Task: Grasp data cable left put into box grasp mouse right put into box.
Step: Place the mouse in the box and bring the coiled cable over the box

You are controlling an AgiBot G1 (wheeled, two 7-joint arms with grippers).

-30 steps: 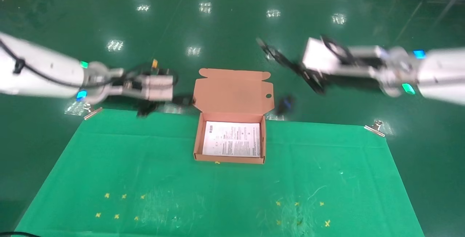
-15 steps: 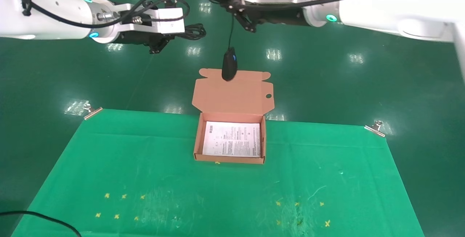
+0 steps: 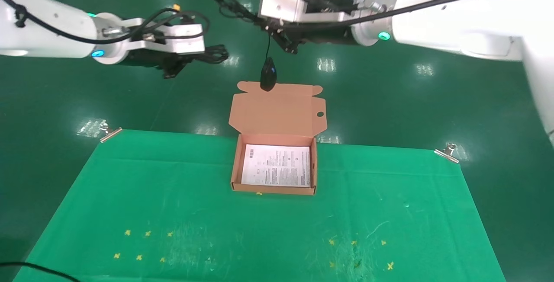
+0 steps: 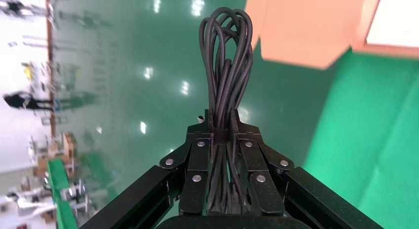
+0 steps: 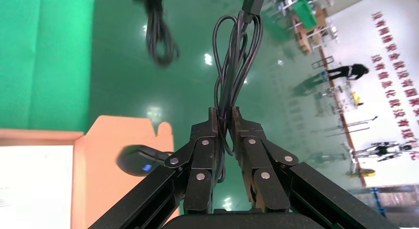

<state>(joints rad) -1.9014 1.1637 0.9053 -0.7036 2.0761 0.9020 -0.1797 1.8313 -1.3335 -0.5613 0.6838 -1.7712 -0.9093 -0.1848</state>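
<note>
- Left gripper (image 4: 221,135) clamped on the cable (image 4: 228,66), held up over the floor, left of and beyond the box (image 3: 274,184) – loops jutting out past the fingertips towards the lid.
- Right gripper (image 5: 225,121) closed not on the mouse (image 3: 268,74) itself but on its cord (image 5: 232,66), a few loops pinched between the pads, plug end sticking out past them.
- Mouse left dangling on a single strand below that gripper, hanging in front of the lid's far edge, clear of the tray and not touching the cardboard.
- Box open on the cloth (image 3: 130,187), lid (image 3: 277,109) folded back, a printed sheet (image 3: 277,165) lying flat in the tray.
- Main risk, as judged: a swinging mouse – any quick sideways move likely to set it going like a pendulum, knocking the lid or landing outside the tray.
- Cord slip also likely: thin strands between narrow pads, mouse weight pulling down; a loosened loop could drop the mouse onto the lid or floor.
- Loose loops and plug apt to catch on the lid tabs or drape over the wall once let go, leaving the cord half out.
- Both grippers high and not far apart beyond the box; moving in together could tangle cable with cord, or bump the arms.
- Cable bundle gripped near one end, so possibly springing open on release and spilling over the rim.
- Light box, nothing seen pinning it down – a nudge could shift it on the cloth.
</note>
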